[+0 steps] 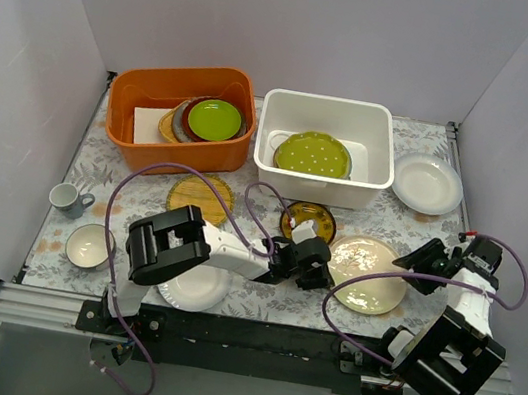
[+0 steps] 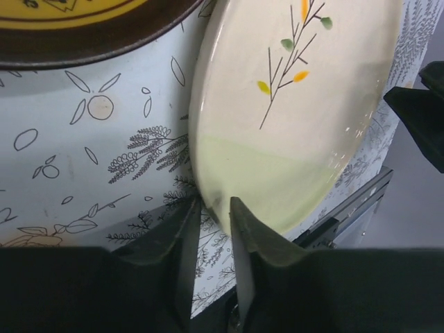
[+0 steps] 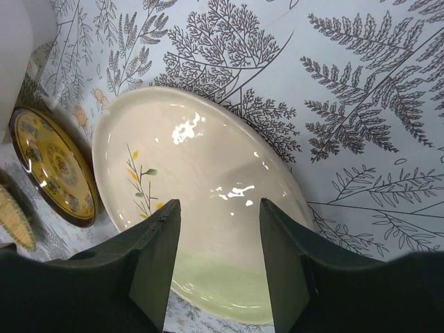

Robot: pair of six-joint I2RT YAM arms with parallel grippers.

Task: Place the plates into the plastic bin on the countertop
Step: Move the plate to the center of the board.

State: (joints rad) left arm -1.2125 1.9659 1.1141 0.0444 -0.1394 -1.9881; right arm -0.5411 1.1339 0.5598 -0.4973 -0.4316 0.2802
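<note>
A cream plate with a twig motif (image 1: pixel 368 274) lies on the floral countertop (image 1: pixel 256 303) at the front right. My left gripper (image 1: pixel 326 269) is closed on its left rim, one jaw on each side of the edge (image 2: pixel 215 202); the plate takes up the middle and upper right of the left wrist view (image 2: pixel 291 118). My right gripper (image 1: pixel 422 263) is open and empty just over the plate's right side (image 3: pixel 219 205), with the plate (image 3: pixel 201 180) between its fingers. The white plastic bin (image 1: pixel 332 104) at the back holds a green white-dotted plate (image 1: pixel 312 153).
A small dark-and-gold plate (image 1: pixel 308 217) lies just behind the left gripper. A woven yellow plate (image 1: pixel 201 195), a white plate (image 1: pixel 193 287), a cream bowl (image 1: pixel 91 246) and a cup (image 1: pixel 68 197) lie to the left. An orange tub (image 1: pixel 177 142) stands back left. A white plate (image 1: pixel 427 182) lies back right.
</note>
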